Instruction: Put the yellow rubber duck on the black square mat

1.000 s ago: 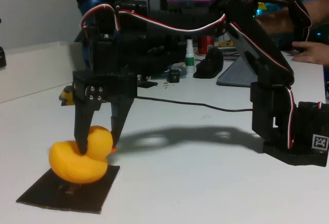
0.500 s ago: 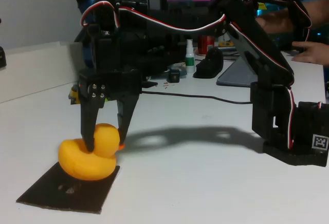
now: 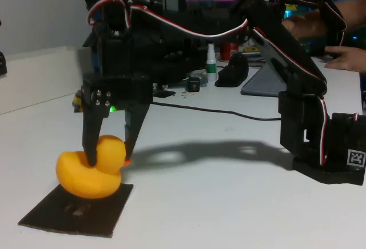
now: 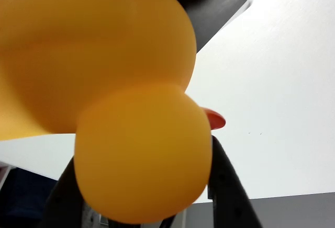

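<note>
Over the near left part of the white table [image 3: 217, 203], in the fixed view, your gripper [image 3: 108, 153] points straight down with its two black fingers pinching the yellow rubber duck [image 3: 91, 172] at the head, one finger in front of the neck and the other behind the head. The duck's body hangs low over the black square mat [image 3: 74, 215], its underside at the mat's far edge; you cannot tell from this angle whether it touches the mat. The duck's head points to the right of the picture, with a bit of orange beak showing beside the rear finger. In the wrist view the duck [image 4: 131, 134] is very close to the lens, its round head held between the two dark fingertips [image 4: 227, 186], the orange beak poking out to the right, and a corner of the mat [image 4: 220, 3] shows beyond its body.
</note>
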You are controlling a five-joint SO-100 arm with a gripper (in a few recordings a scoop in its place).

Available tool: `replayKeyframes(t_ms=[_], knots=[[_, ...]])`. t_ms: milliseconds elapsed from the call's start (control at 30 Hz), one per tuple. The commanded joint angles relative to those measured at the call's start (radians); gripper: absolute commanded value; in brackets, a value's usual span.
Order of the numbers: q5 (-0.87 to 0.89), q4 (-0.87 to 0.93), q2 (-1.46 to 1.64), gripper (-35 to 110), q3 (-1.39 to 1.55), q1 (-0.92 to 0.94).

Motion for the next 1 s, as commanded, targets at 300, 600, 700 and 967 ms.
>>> replayKeyframes(t_ms=[300,600,700,967], knots=[[-0.002,0.020,0.028,13,-0.020,0.009],[-0.005,0.020,0.028,17,-0.018,0.006],[-0.008,0.020,0.028,24,-0.018,0.006],[-0.011,0.020,0.035,32,-0.018,-0.002]])
